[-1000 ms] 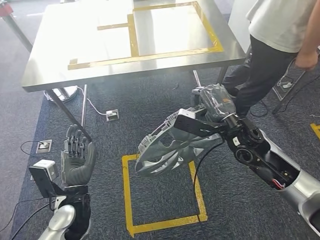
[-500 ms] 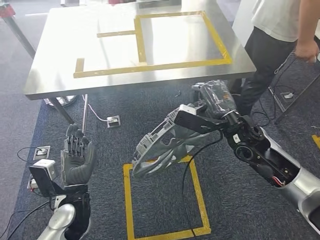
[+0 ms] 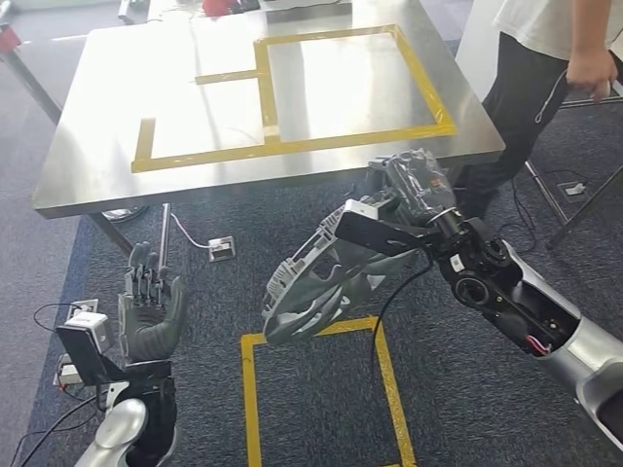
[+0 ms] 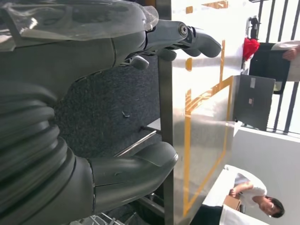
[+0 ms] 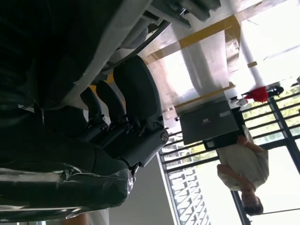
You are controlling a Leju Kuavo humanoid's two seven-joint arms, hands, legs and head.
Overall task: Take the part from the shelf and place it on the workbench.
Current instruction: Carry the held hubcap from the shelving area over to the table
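My right hand (image 3: 413, 197) grips a grey ribbed metal part (image 3: 319, 282), which juts out to the left above the carpet, just short of the workbench's front edge. The right wrist view shows dark fingers (image 5: 131, 105) wrapped around the part (image 5: 106, 51). The steel workbench (image 3: 88, 165) lies ahead, marked with yellow tape rectangles (image 3: 346, 136). My left hand (image 3: 151, 309) is raised low on the left, fingers forward, holding nothing. In the left wrist view its thumb (image 4: 136, 171) and fingers (image 4: 187, 36) stand apart before the bench edge (image 4: 165, 93).
A person (image 3: 547, 68) in dark trousers stands at the bench's right corner. A yellow tape square (image 3: 249, 409) marks the carpet below the part. Floor sockets (image 3: 220, 249) and cables lie under the bench. Another person (image 4: 254, 197) sits beyond the bench.
The whole picture has shifted: the workbench now looks nearer and the floor square has slid down the view. My right hand keeps its hold on the part; the left hand is unchanged.
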